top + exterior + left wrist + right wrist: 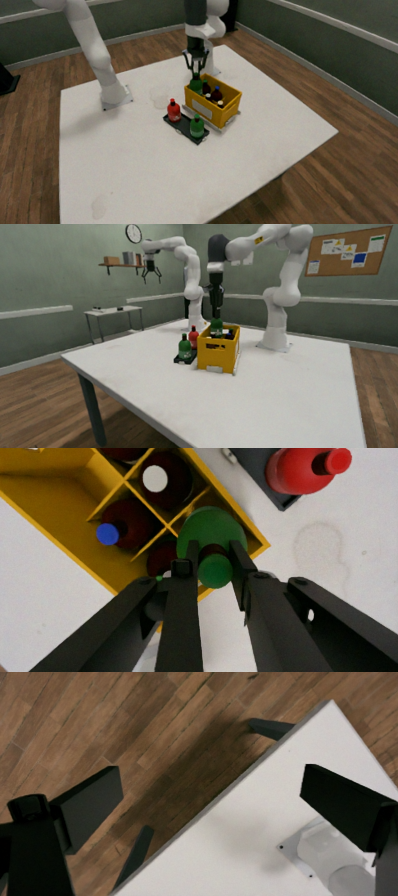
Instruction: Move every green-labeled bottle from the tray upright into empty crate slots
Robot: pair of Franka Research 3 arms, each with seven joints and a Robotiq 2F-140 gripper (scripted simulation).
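Note:
A green bottle (196, 85) (216, 329) (212, 527) is upright, its lower part inside a corner slot of the yellow crate (232, 110) (217, 359) (50, 498) and its shoulder above the rim. My left gripper (196, 74) (217, 315) (213, 555) is shut on its neck. Whether its base touches the crate floor is hidden. Another green bottle (196, 128) (185, 349) stands on the black tray (183, 126) (257, 470), with a red bottle (174, 113) (193, 340) (300, 473) at the tray's other end. My right gripper (151, 280) (211, 781) is open and empty, high up and away.
Several dark bottles stand in the crate, among them a blue-capped bottle (216, 95) (127, 523) and a white-capped bottle (167, 480). The tray lies close beside the crate's long side. The right arm's base (114, 95) stands on the table.

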